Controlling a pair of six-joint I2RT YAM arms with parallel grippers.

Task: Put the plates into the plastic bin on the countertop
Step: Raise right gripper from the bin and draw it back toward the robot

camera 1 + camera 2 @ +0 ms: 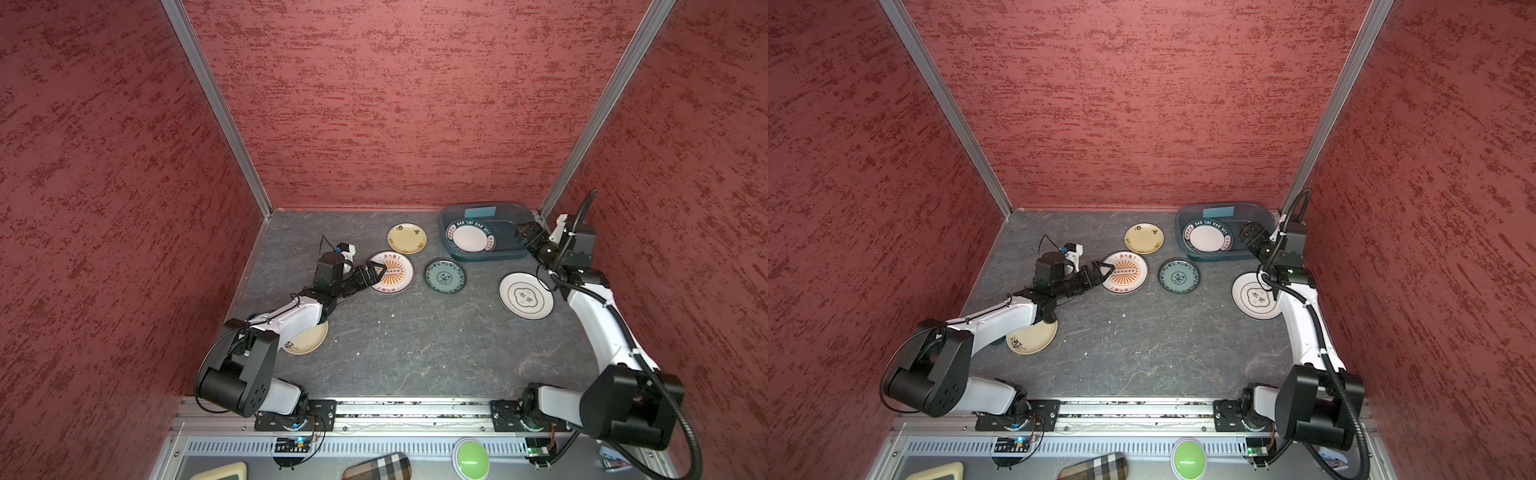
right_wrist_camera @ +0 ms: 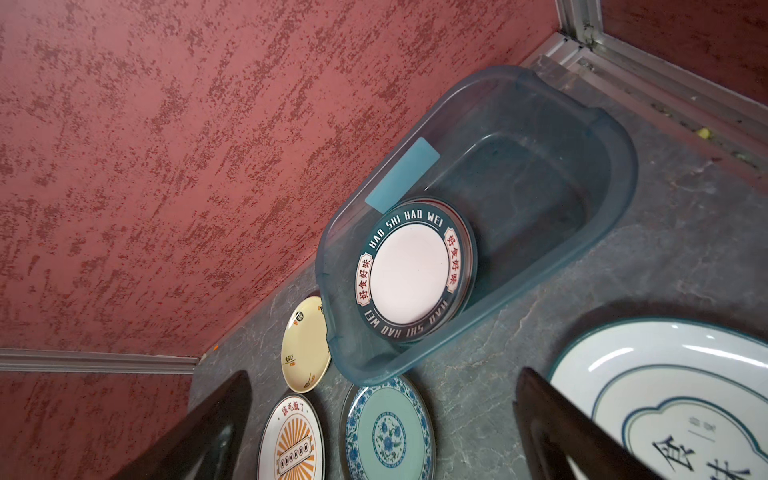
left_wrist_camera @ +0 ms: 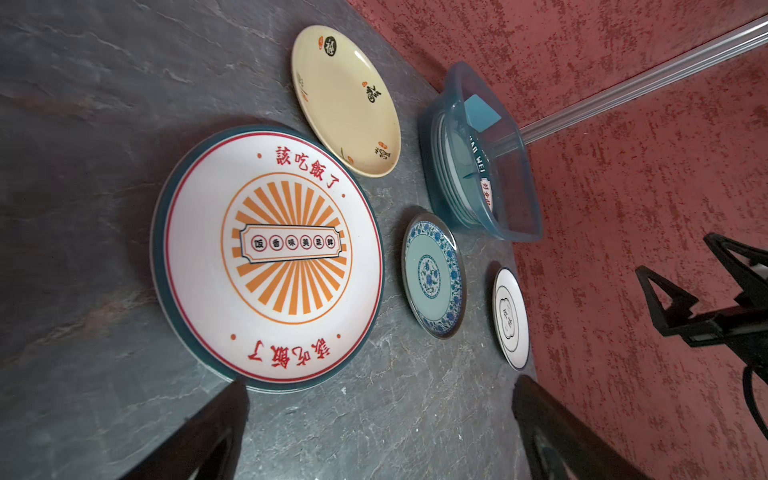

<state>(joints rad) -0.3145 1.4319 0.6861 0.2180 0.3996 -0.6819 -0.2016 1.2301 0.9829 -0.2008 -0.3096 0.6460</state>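
The plastic bin [image 1: 505, 245] stands at the back right of the countertop [image 1: 415, 340] and holds a stack of plates, topped by a teal-rimmed white one [image 1: 469, 240]. Lying flat outside it are a cream-yellow plate [image 1: 407, 239], a sunburst plate [image 1: 395, 274], a small teal patterned plate [image 1: 444, 276] and a white quatrefoil plate [image 1: 525, 296]. Another cream plate [image 1: 305, 338] lies partly under the left arm. My left gripper [image 3: 380, 386] is open and empty, its fingers well above the countertop near the sunburst plate. My right gripper [image 2: 384, 376] is open and empty beside the bin's right end.
Red textured walls [image 1: 374, 104] close the back and both sides, with aluminium posts [image 1: 216, 108] in the corners. A metal rail [image 1: 415, 409] carrying both arm bases runs along the front edge. A green button [image 1: 471, 457] sits below it.
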